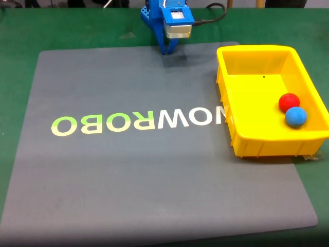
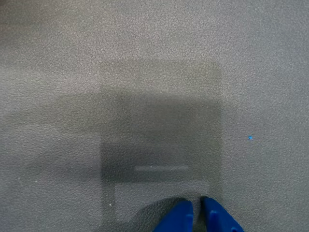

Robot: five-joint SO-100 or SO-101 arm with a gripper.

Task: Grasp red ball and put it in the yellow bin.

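While the grey mat [image 1: 128,170] with its pale upside-down lettering spreads across the green table [image 1: 20,31] in the fixed view, the blue gripper [image 1: 168,50] points down at the mat's far edge, holding nothing. Seen from the wrist, its fingertips [image 2: 181,217] sit nearly together. Farther right, the yellow bin [image 1: 257,146] holds the red ball [image 1: 289,102], touching a blue ball [image 1: 295,117].
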